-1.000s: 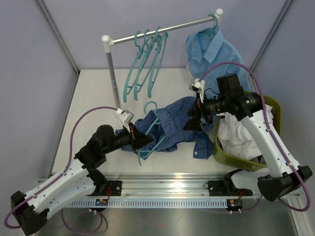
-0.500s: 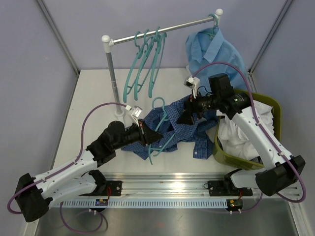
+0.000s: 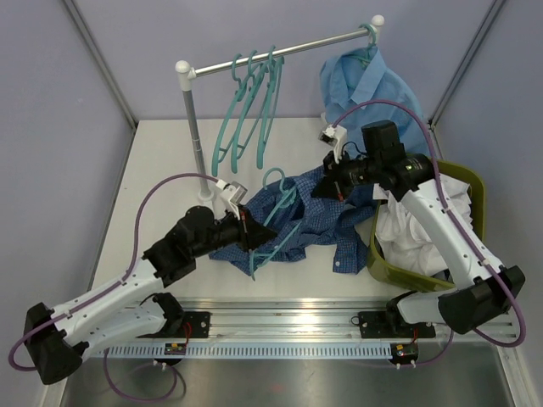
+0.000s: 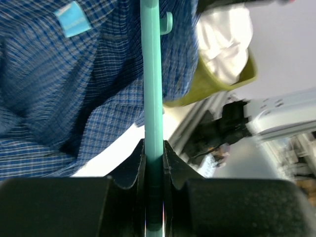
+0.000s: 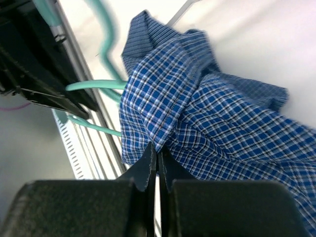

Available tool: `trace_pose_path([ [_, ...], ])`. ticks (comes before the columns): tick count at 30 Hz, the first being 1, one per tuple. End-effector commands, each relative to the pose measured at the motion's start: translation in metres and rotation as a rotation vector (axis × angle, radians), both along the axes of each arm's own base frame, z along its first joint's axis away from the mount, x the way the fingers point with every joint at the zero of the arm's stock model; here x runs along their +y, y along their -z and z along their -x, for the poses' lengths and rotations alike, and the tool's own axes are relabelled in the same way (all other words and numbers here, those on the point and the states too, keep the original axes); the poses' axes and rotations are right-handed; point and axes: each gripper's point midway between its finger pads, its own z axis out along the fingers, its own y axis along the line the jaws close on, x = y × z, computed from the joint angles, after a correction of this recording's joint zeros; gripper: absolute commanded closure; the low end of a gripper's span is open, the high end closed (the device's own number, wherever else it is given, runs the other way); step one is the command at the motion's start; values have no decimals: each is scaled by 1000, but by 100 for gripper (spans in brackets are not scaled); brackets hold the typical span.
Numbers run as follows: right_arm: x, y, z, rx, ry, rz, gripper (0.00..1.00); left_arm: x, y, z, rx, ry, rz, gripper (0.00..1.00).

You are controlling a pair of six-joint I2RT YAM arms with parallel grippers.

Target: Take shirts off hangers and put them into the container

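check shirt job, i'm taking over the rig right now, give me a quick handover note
Left end effector: shut on the hanger.
Right end effector: shut on the check shirt, which lies on the table with that hanger.
Basket: white shirt inside; nothing else shows.
Rail: three bare hangers, plus the light blue shirt on its own hanger.
Left: free the check shirt and bin it, then the light blue one.

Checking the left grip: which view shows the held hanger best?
Left wrist: the teal hanger runs straight through the shut left gripper. Top external shows it small, amid the checked shirt. Right wrist catches only teal curves.
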Motion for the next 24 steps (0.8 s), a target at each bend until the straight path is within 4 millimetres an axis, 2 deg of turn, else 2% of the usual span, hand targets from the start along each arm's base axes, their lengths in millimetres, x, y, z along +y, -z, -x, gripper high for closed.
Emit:
trace_pose_path([
  [1,-23,-50,-13,-163,89,-48,100,15,-41,4,-245,40,-61,100],
  [2,-29,-57,-14,-187,112,-51,100,24,-29,13,-271,90,-140,100],
  [4,-39,-59,-20,-220,154,-28,100,39,-40,25,-334,117,-172,100],
  [5,-44,-59,-21,-226,167,-18,100,52,-28,32,-348,143,-254,100],
  [6,-49,-60,-22,-243,175,-8,100,61,-28,35,-362,141,-284,100],
  [7,-55,-57,-23,-240,187,4,100,70,-40,39,-397,133,-291,100],
  [8,-58,-56,-23,-248,187,10,100,87,-37,47,-413,132,-342,100],
  [10,-64,-49,-23,-260,182,34,100,106,-45,57,-432,126,-373,100],
  [15,-67,-36,-20,-247,137,69,100,136,-76,85,-525,116,-323,100],
  [18,-59,-21,-5,-225,5,59,100,147,-86,85,-553,59,-302,100],
  [22,-53,4,19,-185,-173,50,100,143,-94,78,-569,28,-277,100],
  [24,-52,21,24,-182,-242,80,100,140,-96,73,-566,11,-267,100],
])
